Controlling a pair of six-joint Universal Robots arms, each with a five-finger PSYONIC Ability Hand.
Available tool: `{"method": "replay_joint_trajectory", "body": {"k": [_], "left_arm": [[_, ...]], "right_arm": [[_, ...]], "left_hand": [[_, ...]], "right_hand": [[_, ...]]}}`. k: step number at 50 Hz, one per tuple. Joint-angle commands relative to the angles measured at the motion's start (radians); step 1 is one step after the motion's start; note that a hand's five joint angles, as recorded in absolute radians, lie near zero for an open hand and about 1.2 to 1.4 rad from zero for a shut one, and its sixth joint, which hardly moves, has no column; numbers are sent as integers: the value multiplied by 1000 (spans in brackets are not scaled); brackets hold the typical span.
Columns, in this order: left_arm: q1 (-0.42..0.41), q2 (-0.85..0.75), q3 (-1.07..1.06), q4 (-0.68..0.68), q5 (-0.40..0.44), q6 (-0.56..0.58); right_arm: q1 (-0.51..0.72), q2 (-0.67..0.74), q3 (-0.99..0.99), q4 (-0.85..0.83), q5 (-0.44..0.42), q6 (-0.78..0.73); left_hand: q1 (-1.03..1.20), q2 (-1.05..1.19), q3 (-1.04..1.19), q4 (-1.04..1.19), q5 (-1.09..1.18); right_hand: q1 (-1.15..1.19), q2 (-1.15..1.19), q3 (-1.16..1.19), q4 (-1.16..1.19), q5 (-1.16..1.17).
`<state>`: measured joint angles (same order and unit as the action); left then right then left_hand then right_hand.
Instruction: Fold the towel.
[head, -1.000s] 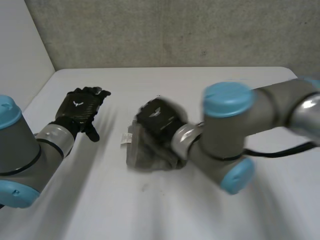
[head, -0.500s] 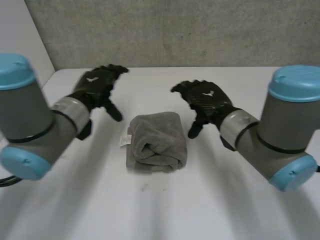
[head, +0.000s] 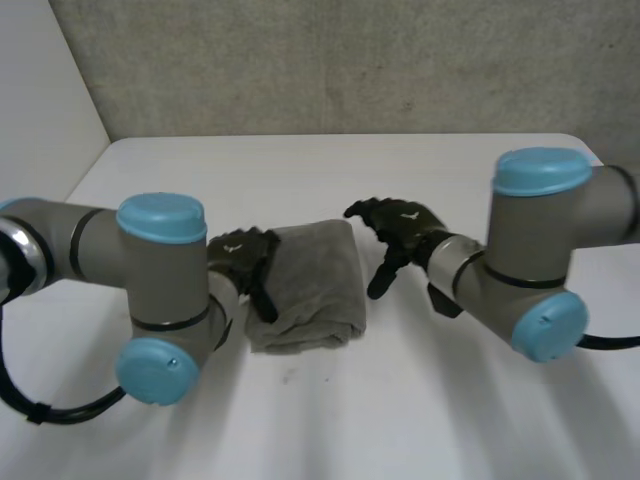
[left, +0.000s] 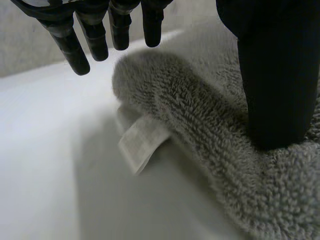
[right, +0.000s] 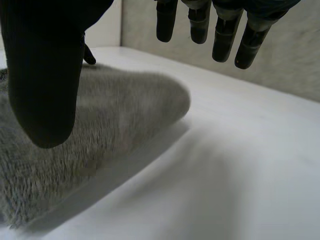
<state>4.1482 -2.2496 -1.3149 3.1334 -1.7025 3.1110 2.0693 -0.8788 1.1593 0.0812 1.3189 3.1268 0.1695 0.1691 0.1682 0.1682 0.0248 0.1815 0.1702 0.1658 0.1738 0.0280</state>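
folded towel (head: 318, 282), left hand (head: 240, 252) touching — fingers (left: 95, 37) straight

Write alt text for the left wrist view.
A folded grey towel lies on a white table, the left robot hand open above it with its thumb on the pile. A white label sticks out from the towel's edge.

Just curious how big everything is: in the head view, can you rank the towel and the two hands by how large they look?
1. towel
2. right hand
3. left hand, but its own arm partly covers it, so the two hands may really be alike.
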Motion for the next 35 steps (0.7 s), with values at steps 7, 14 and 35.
{"method": "replay_joint_trajectory", "body": {"k": [7, 14, 35], "left_arm": [[35, 15, -118, 111, 14, 158], [33, 105, -95, 112, 15, 156], [173, 642, -58, -75, 21, 84]], "right_arm": [[64, 213, -242, 175, 43, -112], [61, 58, -270, 170, 51, -113], [-57, -516, 72, 55, 284, -117]], "left_hand": [[12, 12, 13, 13, -18], [12, 12, 13, 13, -18], [12, 12, 13, 13, -18]], "right_hand": [[-7, 4, 9, 1, -28], [-7, 4, 9, 1, -28], [-7, 4, 9, 1, -28]]}}
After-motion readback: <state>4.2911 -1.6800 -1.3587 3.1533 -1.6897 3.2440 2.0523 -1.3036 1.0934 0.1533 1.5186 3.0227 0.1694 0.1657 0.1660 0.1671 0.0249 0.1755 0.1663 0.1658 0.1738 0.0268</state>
